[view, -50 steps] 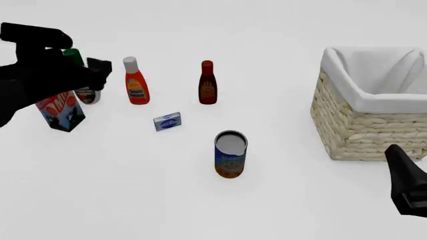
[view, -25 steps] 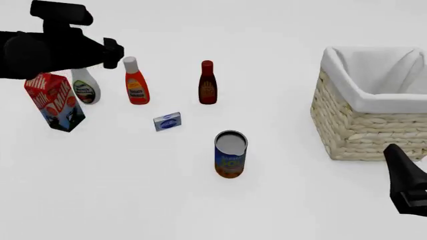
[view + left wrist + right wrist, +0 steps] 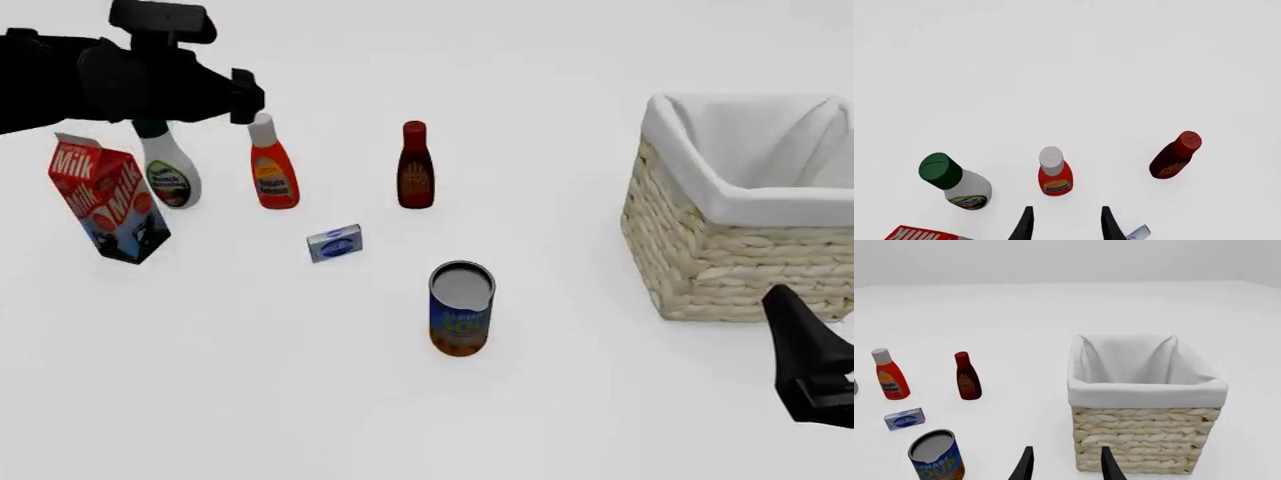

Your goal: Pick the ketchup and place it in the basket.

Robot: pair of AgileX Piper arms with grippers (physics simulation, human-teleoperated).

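Now my left gripper hangs spread above the ketchup; white bottle and milk carton crowd its left; dark sauce bottle stands right.

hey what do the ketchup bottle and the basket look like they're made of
The ketchup: probably smooth squeezable plastic, judging by its even red-orange body, whitish cap and printed label. The basket: looks like woven straw or wicker, with pale braided strands along its walls, and a white, matte cloth lining folded over the rim.
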